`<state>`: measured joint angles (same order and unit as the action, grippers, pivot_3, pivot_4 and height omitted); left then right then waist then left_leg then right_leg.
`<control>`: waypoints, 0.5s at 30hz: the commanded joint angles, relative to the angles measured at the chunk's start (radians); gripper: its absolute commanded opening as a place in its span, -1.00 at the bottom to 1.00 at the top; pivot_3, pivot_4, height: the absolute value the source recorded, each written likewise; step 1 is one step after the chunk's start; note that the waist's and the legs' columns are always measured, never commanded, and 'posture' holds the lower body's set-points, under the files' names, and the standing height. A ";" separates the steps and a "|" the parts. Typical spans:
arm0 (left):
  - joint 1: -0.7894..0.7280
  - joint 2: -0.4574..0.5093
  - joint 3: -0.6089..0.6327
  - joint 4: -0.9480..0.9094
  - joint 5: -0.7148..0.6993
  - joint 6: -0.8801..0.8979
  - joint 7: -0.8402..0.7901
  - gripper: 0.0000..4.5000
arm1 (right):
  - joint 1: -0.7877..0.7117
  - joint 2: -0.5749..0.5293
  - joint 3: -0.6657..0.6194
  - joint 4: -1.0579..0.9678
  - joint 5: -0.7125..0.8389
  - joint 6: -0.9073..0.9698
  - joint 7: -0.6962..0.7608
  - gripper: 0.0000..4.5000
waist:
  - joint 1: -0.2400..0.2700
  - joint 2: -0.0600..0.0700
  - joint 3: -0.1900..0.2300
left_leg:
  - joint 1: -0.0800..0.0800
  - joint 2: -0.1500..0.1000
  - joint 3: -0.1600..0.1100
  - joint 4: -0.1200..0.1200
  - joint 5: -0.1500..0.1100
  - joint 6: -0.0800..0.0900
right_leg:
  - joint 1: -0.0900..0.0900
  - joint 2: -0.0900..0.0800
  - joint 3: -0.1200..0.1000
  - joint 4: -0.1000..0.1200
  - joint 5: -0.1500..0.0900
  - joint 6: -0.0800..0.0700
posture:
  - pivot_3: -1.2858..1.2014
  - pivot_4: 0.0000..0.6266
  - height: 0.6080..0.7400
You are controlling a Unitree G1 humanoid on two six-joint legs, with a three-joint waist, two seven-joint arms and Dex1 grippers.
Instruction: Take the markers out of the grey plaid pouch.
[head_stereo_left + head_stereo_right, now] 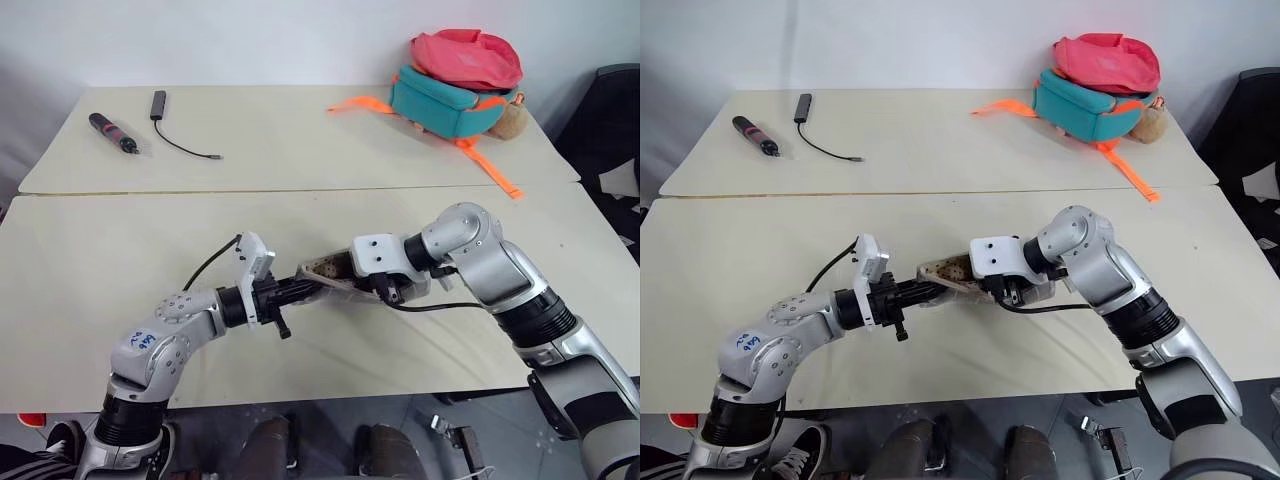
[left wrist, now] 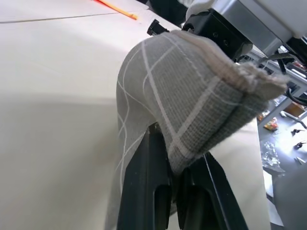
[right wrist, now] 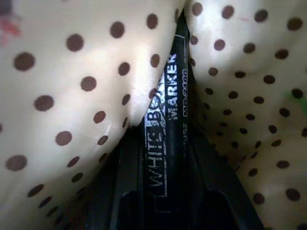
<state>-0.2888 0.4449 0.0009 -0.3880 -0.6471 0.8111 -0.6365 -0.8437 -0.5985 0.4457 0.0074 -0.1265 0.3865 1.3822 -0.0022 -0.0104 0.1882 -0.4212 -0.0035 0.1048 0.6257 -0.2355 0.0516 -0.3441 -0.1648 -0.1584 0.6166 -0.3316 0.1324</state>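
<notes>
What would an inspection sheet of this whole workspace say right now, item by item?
Surface: two pale tables pushed together.
Job's things: grey plaid pouch held up between the arms, dotted lining showing; a black whiteboard marker inside it.
Clutter: teal-and-pink backpack with orange straps, far table; black-and-red pen-like tool at the far left.
Grippers: left gripper shut on the pouch's edge; right gripper inside the pouch, shut on the marker.
Cables: black adapter with lead by the pen-like tool.
Surroundings: white wall; dark chair on the right.
</notes>
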 commanded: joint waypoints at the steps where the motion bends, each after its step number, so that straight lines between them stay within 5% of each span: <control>1: 0.027 0.011 -0.002 -0.044 -0.051 0.035 -0.022 -1.00 | -0.024 -0.011 -0.065 -0.026 0.017 0.018 -0.054 -0.71 | 0.000 0.000 0.000 | 0.000 0.000 0.000 0.000 0.000 0.000 | 0.000 0.000 0.000 0.000 0.000 0.000 | 0.03 -0.52 1.00; 15: 0.030 0.023 -0.009 -0.047 -0.073 0.026 -0.026 -1.00 | -0.024 0.008 -0.054 -0.038 0.024 0.153 -0.112 -0.71 | 0.000 0.000 0.000 | 0.000 0.000 0.000 0.000 -0.001 -0.002 | 0.000 0.000 0.000 0.000 0.000 0.000 | 0.03 -0.52 1.00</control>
<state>-0.2724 0.4707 0.0281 -0.3929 -0.7222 0.8557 -0.6375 -0.8440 -0.5875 0.4577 -0.0088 -0.1165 0.5003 1.3212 -0.0020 -0.0104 0.1882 -0.4213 -0.0035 0.1050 0.6253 -0.2366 0.0495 -0.3442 -0.1646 -0.1584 0.6162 -0.3316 0.1324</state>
